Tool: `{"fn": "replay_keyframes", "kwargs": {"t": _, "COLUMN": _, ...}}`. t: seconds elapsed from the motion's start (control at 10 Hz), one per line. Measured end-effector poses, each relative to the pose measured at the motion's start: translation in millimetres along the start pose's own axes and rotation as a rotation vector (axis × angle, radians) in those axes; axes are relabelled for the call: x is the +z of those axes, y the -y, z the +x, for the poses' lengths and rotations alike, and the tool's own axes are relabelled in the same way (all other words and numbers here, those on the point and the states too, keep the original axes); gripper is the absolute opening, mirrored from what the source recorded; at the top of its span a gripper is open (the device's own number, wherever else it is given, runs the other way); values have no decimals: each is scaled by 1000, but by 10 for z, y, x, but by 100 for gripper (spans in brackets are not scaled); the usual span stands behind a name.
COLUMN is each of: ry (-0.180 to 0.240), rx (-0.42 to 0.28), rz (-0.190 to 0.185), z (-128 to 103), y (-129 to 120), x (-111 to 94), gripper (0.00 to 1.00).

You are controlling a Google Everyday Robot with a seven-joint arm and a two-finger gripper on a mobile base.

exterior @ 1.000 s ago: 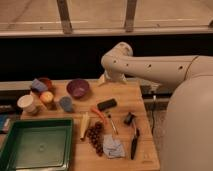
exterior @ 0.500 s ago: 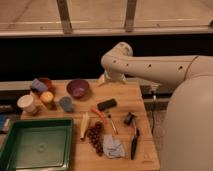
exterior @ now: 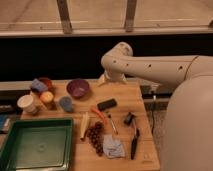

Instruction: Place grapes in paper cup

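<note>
The grapes (exterior: 95, 137), a dark reddish-brown bunch, lie on the wooden table (exterior: 135, 97) near its front, just right of the green tray. The paper cup (exterior: 26, 103), cream coloured, stands upright at the table's left edge. My white arm reaches in from the right, with its elbow above the back of the table. Only a pale part of the gripper (exterior: 105, 78) shows below the elbow, over the table's back edge right of the purple bowl. It is far from both the grapes and the paper cup.
A green tray (exterior: 35, 145) fills the front left. An orange-yellow cup (exterior: 46, 97), a grey-blue cup (exterior: 65, 103) and a purple bowl (exterior: 78, 88) stand near the paper cup. An orange stick (exterior: 98, 114), a black block (exterior: 107, 104), a cloth (exterior: 114, 147) and black tools (exterior: 134, 142) surround the grapes.
</note>
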Motion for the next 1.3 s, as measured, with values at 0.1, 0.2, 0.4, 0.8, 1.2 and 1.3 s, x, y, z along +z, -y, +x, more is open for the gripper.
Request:
{"fn": "replay_keyframes", "kwargs": {"t": 0.1, "ry": 0, "rx": 0, "rz": 0, "z": 0, "y": 0, "x": 0, "gripper": 80}}
{"fn": "replay_keyframes", "kwargs": {"t": 0.2, "ry": 0, "rx": 0, "rz": 0, "z": 1, "y": 0, "x": 0, "gripper": 80}}
{"fn": "replay_keyframes", "kwargs": {"t": 0.4, "ry": -20, "rx": -15, "rz": 7, "z": 45, "y": 6, "x": 12, "gripper": 80}}
{"fn": "replay_keyframes", "kwargs": {"t": 0.8, "ry": -114, "rx": -143, "rz": -3, "z": 632, "y": -379, "x": 35, "gripper": 80}}
{"fn": "replay_keyframes", "kwargs": {"t": 1.2, "ry": -229, "rx": -242, "rz": -54, "z": 1415, "y": -861, "x": 68, "gripper": 80}}
{"fn": "replay_keyframes", "kwargs": {"t": 1.3, "ry": -260, "rx": -257, "rz": -66, "z": 1572, "y": -934, "x": 90, "gripper": 80}}
